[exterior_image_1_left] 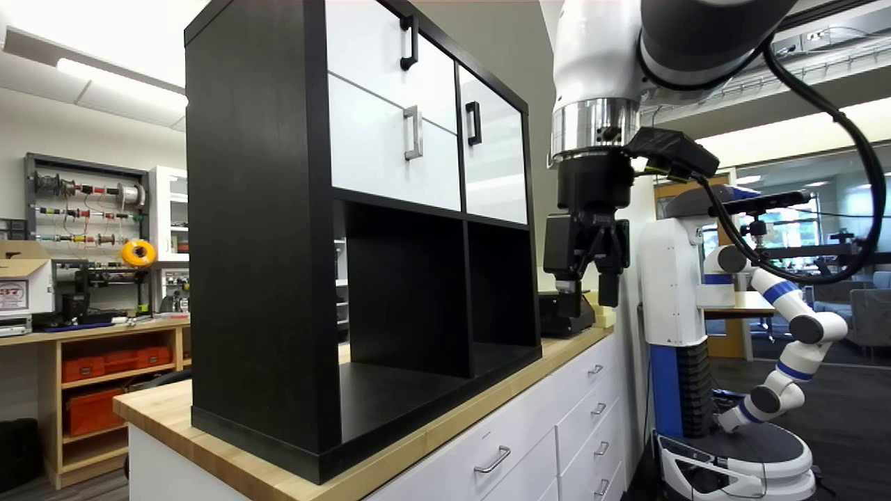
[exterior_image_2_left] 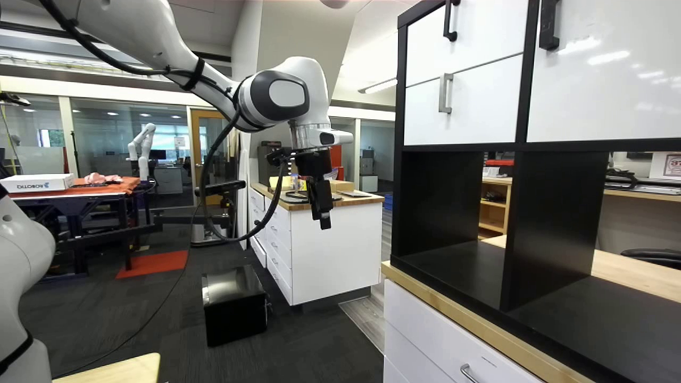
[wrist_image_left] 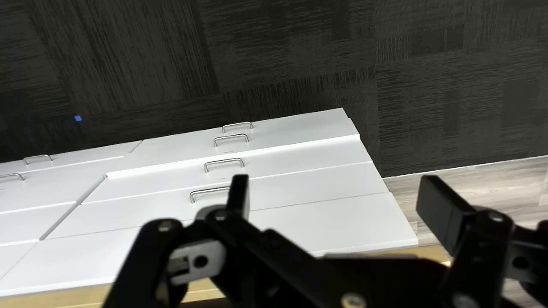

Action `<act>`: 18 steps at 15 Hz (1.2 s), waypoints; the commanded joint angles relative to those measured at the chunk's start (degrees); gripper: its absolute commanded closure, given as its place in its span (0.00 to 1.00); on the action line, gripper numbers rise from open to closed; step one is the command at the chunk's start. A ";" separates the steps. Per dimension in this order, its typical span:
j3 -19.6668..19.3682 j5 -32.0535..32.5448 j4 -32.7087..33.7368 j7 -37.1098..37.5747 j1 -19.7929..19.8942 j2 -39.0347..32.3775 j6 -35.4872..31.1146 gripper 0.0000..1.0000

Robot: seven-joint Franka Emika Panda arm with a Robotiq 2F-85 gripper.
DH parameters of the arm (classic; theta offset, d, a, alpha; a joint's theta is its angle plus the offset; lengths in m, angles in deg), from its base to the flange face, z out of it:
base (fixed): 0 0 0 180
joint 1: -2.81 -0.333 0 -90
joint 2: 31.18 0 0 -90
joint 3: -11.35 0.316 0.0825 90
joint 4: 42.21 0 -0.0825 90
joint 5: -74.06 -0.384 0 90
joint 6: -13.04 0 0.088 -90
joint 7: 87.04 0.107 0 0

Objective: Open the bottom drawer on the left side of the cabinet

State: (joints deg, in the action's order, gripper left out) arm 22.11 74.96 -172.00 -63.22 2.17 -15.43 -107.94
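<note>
My tool (exterior_image_1_left: pixel 589 298) hangs spread but pointing down, so unless I tilt it toward the bottom drawer (exterior_image_1_left: pixel 376 149), I could bump the handle (exterior_image_1_left: pixel 418 133) rather than grip it.

We see a white arm (exterior_image_2_left: pixel 159 42) with dark joints (exterior_image_1_left: pixel 699 36), a shiny silver ring (exterior_image_1_left: pixel 595 125), a black cable (exterior_image_1_left: pixel 877 188) and a black gripper (wrist_image_left: pixel 336 191) with round screws (wrist_image_left: pixel 354 300)
</note>
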 commanded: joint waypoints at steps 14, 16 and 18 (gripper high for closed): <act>-0.28 6.87 7.26 0.04 -0.43 2.74 -2.15 0.00; -0.30 6.87 7.07 0.04 -0.46 2.46 -2.15 0.00; -0.34 6.88 7.03 0.05 -0.49 2.05 -2.16 0.00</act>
State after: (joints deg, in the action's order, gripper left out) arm 22.11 81.72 -165.10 -63.25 2.05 -13.34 -110.25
